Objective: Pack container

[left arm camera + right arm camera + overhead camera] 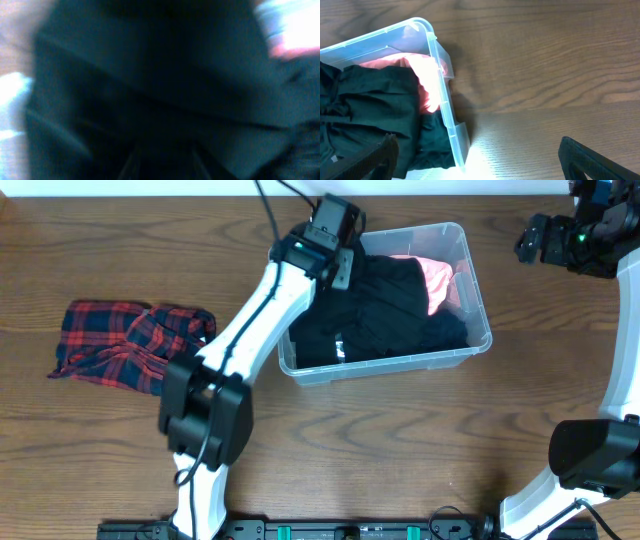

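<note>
Right wrist: right gripper (pixel 477 150) spread wide, empty; left gripper (pixel 345 268) over black cloth (pixel 390 315), opening unclear.

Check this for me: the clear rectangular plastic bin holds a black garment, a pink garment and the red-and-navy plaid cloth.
Wrong on one count. The red-and-navy plaid cloth lies on the wooden table, outside the clear rectangular plastic bin, as the overhead view shows. The black garment and the pink garment are in the bin.
</note>
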### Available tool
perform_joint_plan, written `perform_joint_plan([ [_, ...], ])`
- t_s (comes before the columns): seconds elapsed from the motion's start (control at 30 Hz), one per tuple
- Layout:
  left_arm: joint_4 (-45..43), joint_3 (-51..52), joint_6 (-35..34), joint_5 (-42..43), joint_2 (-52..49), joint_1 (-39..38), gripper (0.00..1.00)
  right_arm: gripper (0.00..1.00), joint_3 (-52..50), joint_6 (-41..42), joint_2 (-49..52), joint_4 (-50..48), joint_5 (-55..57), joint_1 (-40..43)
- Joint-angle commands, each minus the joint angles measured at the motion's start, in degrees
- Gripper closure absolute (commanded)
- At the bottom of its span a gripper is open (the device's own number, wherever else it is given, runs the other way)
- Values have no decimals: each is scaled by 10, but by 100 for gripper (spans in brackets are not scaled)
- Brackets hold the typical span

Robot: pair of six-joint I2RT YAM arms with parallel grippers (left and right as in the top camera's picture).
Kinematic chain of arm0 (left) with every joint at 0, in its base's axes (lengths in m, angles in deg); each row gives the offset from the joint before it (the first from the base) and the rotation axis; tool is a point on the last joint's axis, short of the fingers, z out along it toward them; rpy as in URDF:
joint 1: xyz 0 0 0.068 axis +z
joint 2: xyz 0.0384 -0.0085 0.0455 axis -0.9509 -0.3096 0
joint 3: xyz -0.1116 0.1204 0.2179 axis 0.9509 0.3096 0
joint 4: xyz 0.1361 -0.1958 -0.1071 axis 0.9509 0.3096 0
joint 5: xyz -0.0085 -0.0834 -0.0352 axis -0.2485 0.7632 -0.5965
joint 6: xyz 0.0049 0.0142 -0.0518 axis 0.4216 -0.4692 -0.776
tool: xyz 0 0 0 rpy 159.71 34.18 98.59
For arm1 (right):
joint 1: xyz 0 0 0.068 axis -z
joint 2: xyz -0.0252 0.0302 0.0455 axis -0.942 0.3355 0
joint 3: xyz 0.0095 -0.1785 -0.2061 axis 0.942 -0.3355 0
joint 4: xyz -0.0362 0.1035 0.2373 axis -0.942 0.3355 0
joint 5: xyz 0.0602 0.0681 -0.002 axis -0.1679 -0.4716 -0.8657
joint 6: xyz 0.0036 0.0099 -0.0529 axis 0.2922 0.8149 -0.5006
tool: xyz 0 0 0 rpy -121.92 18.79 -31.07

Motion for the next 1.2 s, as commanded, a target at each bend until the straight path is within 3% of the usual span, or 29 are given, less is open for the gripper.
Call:
perform_joint_plan([
  [0.0, 26, -4, -12, -4, -50, -2, 69, 1, 0, -11, 0, 0, 2, -1],
  [0.37, 32, -4, -29, -2, -172, -3, 69, 1, 0, -11, 0, 0, 2, -1],
  [0.6, 31, -7, -24, -5, -159, -3, 69, 1, 0, -11, 0, 0, 2, -1],
  [0.8, 34, -7, -24, -5, -89, -3, 68, 1, 0, -11, 0, 0, 2, -1],
  [0.93, 43, -7, -20, -4, -18, -3, 55, 1, 0, -11, 0, 0, 2, -1],
  [1.07, 64, -7, -20, -4, 57, -3, 27, 1, 0, -11, 0, 0, 2, -1],
  [1.17, 85, -7, -20, -4, 115, -3, 14, 1, 0, -11, 0, 0, 2, -1],
])
